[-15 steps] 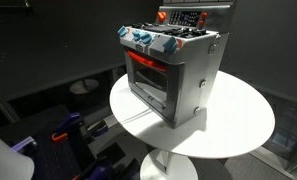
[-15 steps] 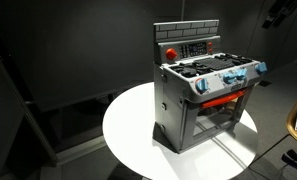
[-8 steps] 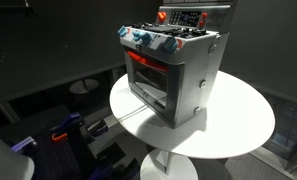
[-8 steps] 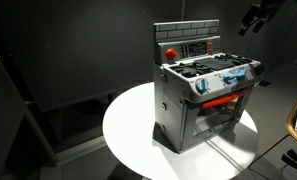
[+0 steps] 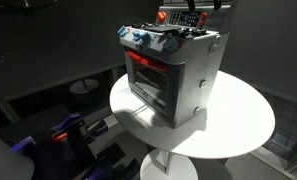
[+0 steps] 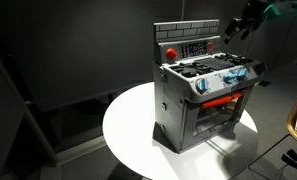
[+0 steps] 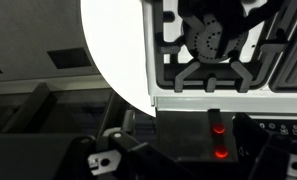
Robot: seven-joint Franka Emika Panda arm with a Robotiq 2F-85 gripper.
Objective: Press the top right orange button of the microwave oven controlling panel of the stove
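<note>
Here's the stove [image 6: 203, 100], a boxy grey toy standing upright on the round white table [image 6: 128, 130], set toward the right half of the tabletop. On its raised back, under a band of grey brick pattern, sits the control panel [image 6: 193, 47]: a small dark rectangle in a grey frame with rows of tiny orange and pale buttons, and a red round piece [image 6: 171, 52] just left of it.

And there's the gripper [image 6: 233, 28], hanging in the air up and to the right of the panel, near its top right corner but clearly apart from it, no contact. The teal arm [image 6: 285, 8] reaches in from the upper right corner behind it. The gripper is a small dark shape there, and I cannot tell whether its fingers are spread or pressed together.

In an exterior view the row of blue knobs [image 5: 143, 38] lines the front edge above the red-orange oven door handle, and the panel shows right at the top edge.

The wrist view looks straight down at the cooktop: a dark round burner [image 7: 213, 38] inside its grate, the white table curving off to the left, and nearer the camera a dark strip with two small red dots [image 7: 220, 140]. Dark gripper parts fill the bottom edge, the fingertips not clear enough to judge.
</note>
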